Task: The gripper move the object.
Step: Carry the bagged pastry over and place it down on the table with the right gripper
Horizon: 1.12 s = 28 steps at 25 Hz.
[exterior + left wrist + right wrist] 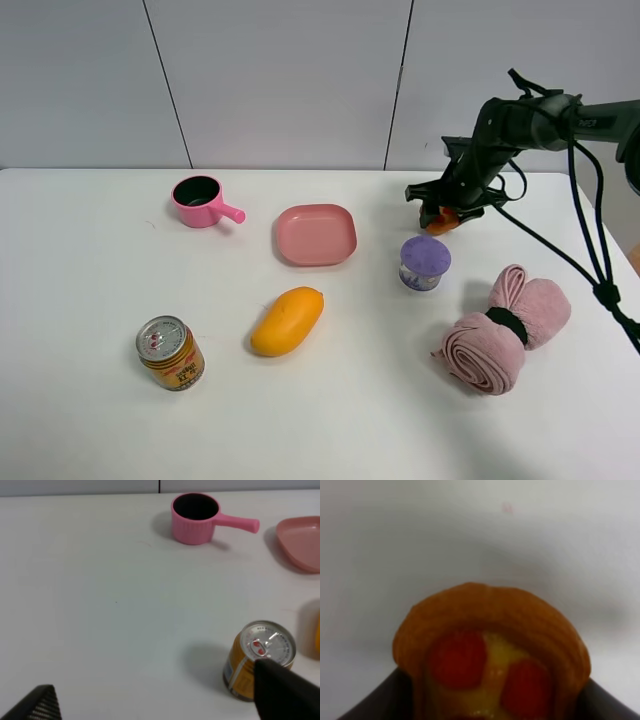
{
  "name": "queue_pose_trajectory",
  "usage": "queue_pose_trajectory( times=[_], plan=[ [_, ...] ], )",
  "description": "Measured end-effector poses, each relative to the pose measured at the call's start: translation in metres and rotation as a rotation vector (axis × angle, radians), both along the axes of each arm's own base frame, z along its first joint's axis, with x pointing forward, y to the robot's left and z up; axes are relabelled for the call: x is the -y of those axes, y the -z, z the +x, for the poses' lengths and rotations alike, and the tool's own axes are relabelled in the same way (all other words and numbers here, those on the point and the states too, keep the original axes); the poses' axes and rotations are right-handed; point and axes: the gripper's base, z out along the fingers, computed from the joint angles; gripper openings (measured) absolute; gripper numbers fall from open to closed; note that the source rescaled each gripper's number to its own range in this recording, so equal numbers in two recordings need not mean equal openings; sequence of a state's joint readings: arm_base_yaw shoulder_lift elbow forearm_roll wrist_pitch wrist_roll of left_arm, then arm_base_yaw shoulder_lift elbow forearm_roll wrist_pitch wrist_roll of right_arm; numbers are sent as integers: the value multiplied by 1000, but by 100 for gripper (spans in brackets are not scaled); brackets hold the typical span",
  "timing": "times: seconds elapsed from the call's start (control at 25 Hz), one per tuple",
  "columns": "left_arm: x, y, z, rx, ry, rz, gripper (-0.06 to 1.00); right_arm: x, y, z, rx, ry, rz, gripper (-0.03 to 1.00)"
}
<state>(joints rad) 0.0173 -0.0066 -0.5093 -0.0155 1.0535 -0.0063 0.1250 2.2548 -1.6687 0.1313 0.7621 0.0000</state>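
My rt fingers (pixel 452 196) are closed on the tart (pixel 440 218), one each side of its crust w/ the berry top toward the wrist cam, which I judge puts the grip on the firm rim rather than the topping. Tart is at approx 3 o'clock of the pink plate (pixel 316 235) and 12-1 o'clock of the purple-lidded cup (pixel 425 262), apparently clear of the desk (pixel 90 420), though contact can't be ruled out. My lt fingers (pixel 285 692) are spread wide w/ nothing between, near the can (pixel 257 660), presumably out of the carry path.
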Motion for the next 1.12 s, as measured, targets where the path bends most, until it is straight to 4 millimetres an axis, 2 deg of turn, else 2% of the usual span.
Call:
queue_pose_trajectory(
  times=[0.08,0.16,0.2,0.32,0.4,0.48,0.64,0.76,0.84,0.92,1.12],
  plan=[
    [0,0,0,0,0,0,100,-10,-35,-3,48,-47,0,0],
    [0,0,0,0,0,1,100,-27,-81,-8,144,-103,15,0],
    [0,0,0,0,0,1,100,-40,-109,-13,205,-141,34,0],
    [0,0,0,0,0,1,100,-91,-172,-34,347,-291,102,0],
    [0,0,0,0,0,1,100,-133,-195,-50,390,-403,144,0],
    [0,0,0,0,0,1,100,-171,-205,-65,411,-503,166,0],
    [0,0,0,0,0,1,100,-243,-204,-95,403,-681,181,0],
    [0,0,0,0,0,1,100,-280,-187,-113,357,-775,165,0],
    [0,0,0,0,0,1,100,-297,-170,-120,306,-816,150,0],
    [0,0,0,0,0,1,100,-307,-143,-122,233,-844,115,0],
    [0,0,0,0,3,6,100,-320,-85,-119,110,-867,48,0]
  ],
)
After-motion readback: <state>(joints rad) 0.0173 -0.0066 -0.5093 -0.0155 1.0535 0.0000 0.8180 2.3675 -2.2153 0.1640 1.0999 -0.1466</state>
